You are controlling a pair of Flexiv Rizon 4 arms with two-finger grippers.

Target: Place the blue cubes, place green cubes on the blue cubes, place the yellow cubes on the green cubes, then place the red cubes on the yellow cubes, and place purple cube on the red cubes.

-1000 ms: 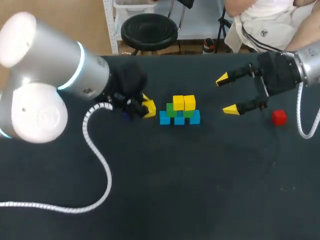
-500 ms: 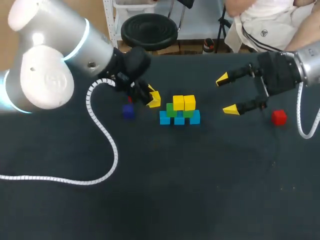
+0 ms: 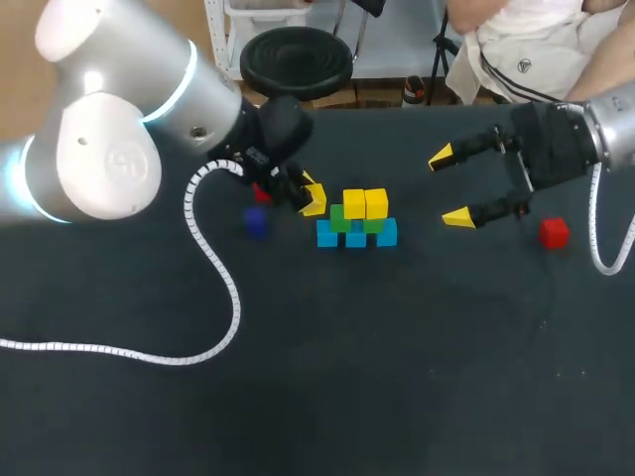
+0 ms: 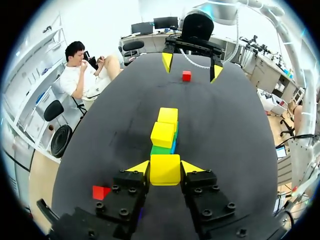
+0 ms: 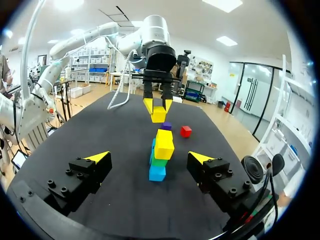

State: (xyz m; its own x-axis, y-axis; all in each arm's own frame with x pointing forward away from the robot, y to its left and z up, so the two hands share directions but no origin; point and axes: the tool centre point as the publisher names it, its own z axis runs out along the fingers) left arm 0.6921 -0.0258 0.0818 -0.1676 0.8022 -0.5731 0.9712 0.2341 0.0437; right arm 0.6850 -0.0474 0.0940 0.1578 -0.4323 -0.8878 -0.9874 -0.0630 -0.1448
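Since a second ago our left gripper [image 3: 311,198] (clamped on a yellow cube [image 4: 165,169]) has moved level toward the stack [image 3: 356,223]; we should square it above the stack before lowering.

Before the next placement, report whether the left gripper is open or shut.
Shut on a yellow cube: in the left wrist view, the two fingers of the left gripper press the cube's opposite sides.

The cube stack [image 3: 356,220] is standing near the table's [image 3: 397,377] far edge, the left jaws with a yellow cube [image 4: 165,169] crowding its left side. Its right side is lying open up to the spread right jaws; a red cube [image 3: 554,232] is sitting beyond them toward the right edge
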